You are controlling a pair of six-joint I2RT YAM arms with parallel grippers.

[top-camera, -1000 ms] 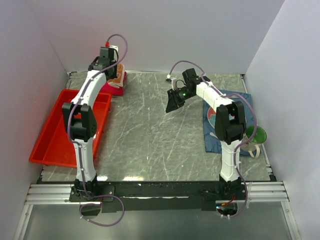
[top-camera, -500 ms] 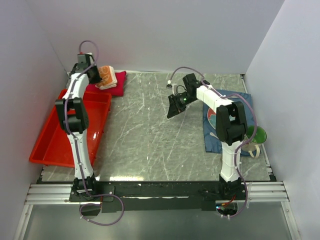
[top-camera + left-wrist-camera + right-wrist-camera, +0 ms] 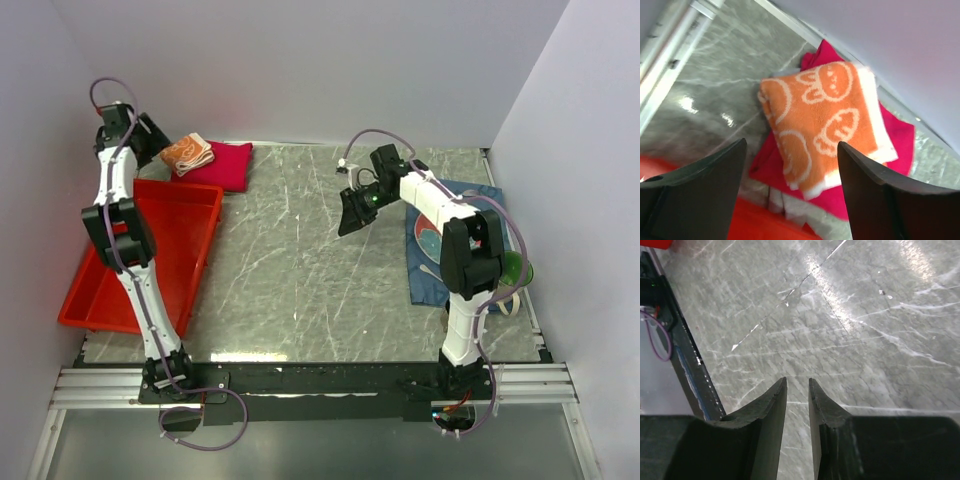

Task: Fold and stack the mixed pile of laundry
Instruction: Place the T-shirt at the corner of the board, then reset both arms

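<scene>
The orange-and-white patterned cloth (image 3: 188,153) lies folded on the crimson-magenta shirt (image 3: 228,168) at the table's (image 3: 300,270) far-left corner, so stacking looks nearly done. The left gripper (image 3: 790,145) hangs spread and empty above it, while the right gripper (image 3: 797,381), jaws a slit apart on nothing, hovers mid-table. Only the left wrist view shows what may be the grey garment (image 3: 785,205), a pale edge beneath the shirt.

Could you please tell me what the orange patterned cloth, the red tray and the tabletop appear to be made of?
The orange patterned cloth is likely soft terry towelling: matte, with a fuzzy woven-in white pattern. The red tray is probably moulded plastic: smooth and uniform in colour. The tabletop is grey with white veins and glossy glare; whether it is stone or laminate is unclear.
</scene>
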